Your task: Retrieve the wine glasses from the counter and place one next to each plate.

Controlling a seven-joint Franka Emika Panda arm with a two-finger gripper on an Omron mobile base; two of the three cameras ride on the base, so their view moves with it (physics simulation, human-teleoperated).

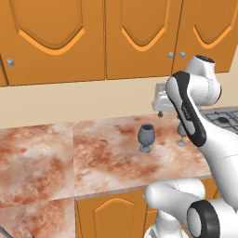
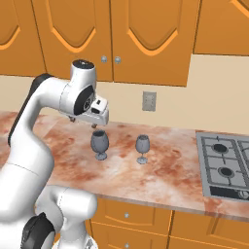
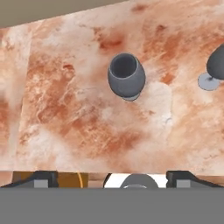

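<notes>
I had the gripper [image 2: 82,122] wide open, holding nothing, above the near wine glass [image 2: 99,142] mid-frame on the counter [image 2: 160,175]; second glass [image 2: 142,146] stood right of it. No readable writing.

A marbled reddish-brown and cream counter [image 1: 69,153] runs below orange wall cabinets [image 1: 93,37] with small metal knobs. One dark grey-blue glass [image 1: 146,137] stands upright on the counter. A second glass [image 1: 181,139] stands to its right, mostly hidden behind the white arm [image 1: 190,116]. The hand [image 1: 162,104] hangs above the counter, in front of the glasses. A stove [image 1: 225,118] shows at the right edge.
</notes>
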